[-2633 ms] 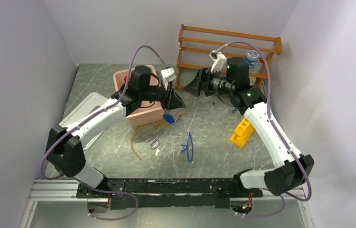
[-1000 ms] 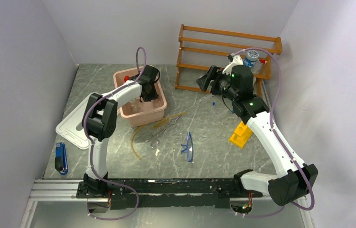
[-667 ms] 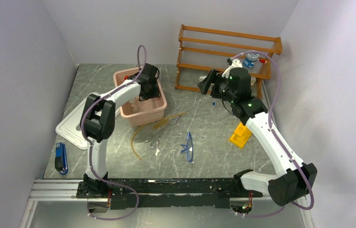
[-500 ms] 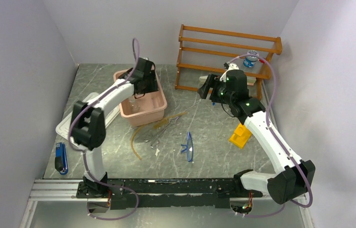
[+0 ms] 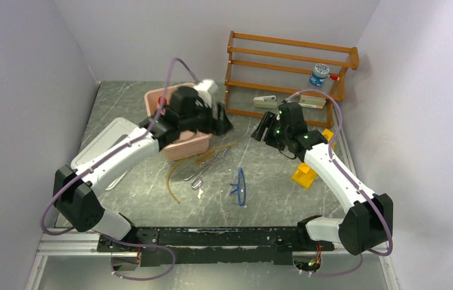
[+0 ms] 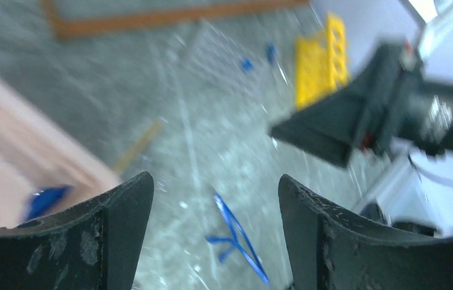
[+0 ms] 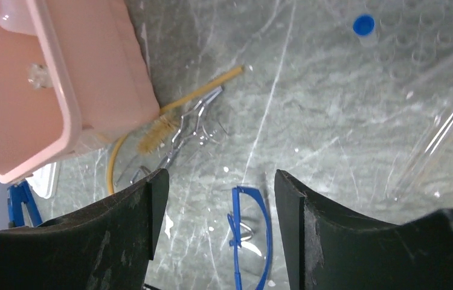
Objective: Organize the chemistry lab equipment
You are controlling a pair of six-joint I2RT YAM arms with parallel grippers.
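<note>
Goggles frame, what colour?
Blue, with clear lenses; the goggles show best in the right wrist view.

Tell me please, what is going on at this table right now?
Two robot arms are tidying lab equipment. Both the left gripper and the right gripper are open and empty, hanging above the table. A red-capped wash bottle is in the pink bin. The blue goggles, metal tongs, amber tubing and yellow rack lie loose on the table, not yet put away.

L wrist view blurred, pink bin [image 5: 186,145] part-hidden by L arm [image 5: 128,148], wash bottle [image 7: 16,21] cut at edge
</note>
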